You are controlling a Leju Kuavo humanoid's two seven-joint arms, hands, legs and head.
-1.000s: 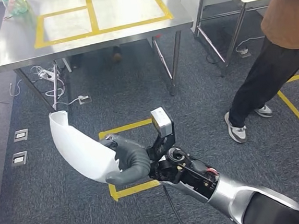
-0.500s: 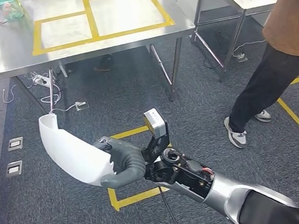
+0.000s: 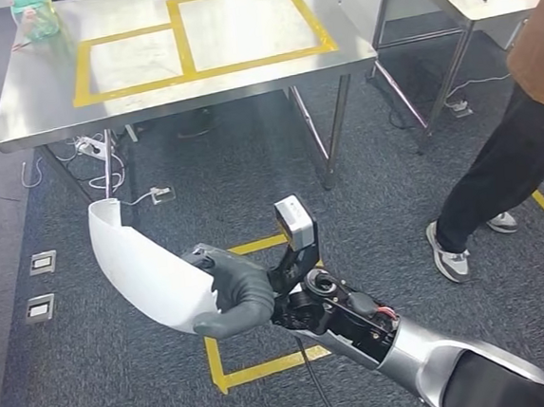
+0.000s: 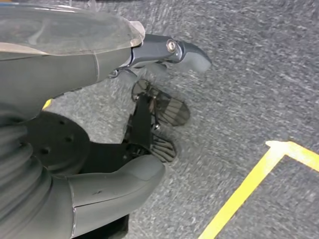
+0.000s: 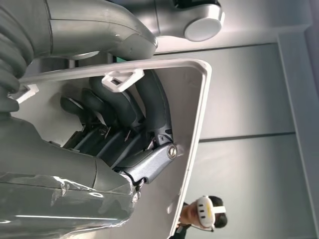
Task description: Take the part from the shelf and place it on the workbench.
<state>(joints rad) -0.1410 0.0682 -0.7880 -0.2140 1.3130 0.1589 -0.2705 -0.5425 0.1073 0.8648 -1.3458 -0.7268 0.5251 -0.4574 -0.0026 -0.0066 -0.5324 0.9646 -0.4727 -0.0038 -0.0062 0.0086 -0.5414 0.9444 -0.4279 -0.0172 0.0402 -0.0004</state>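
Above the grey carpet (image 3: pixel 89 372), right hand (image 3: pixel 237 297) wrapped around the white curved part (image 3: pixel 141 267), fingers (image 5: pixel 124 114) curled inside its hollow. Part held out in the air, well short of the steel worktop (image 3: pixel 38 114) with its yellow tape boxes (image 3: pixel 193 72). Left hand (image 4: pixel 150 124) hanging over the carpet, fingers apart, holding nothing. Person's leg (image 3: pixel 497 184) off to the right.
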